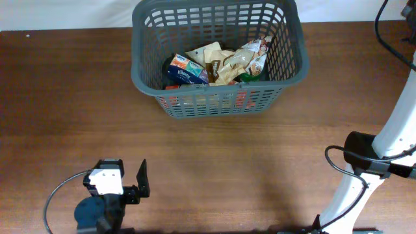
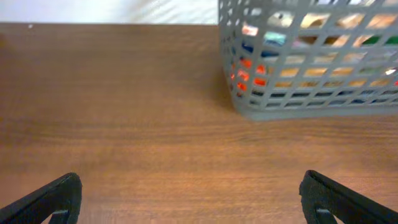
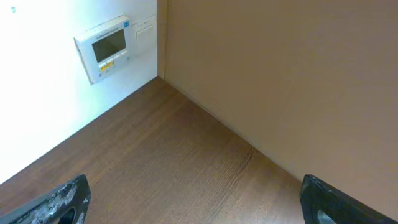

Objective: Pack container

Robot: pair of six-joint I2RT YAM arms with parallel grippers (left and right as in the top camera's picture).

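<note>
The dark grey slotted basket (image 1: 286, 62) stands at the back middle of the wooden table. It holds several groceries, among them a blue tissue pack (image 1: 185, 70) and crinkled snack bags (image 1: 237, 62). In the left wrist view the basket (image 2: 311, 106) is ahead to the right, with coloured packs showing through its slots. My left gripper (image 2: 189, 199) is open and empty, well above the table near its front left; it also shows in the overhead view (image 1: 133, 182). My right gripper (image 3: 193, 202) is open and empty over bare wood at the table's far right, facing away from the basket.
A white wall panel with a small screen (image 3: 106, 50) and a beige wall (image 3: 280, 74) lie beyond the table edge in the right wrist view. The right arm's white links (image 1: 390, 149) rise at the right side. A cable (image 1: 58, 195) loops by the left arm.
</note>
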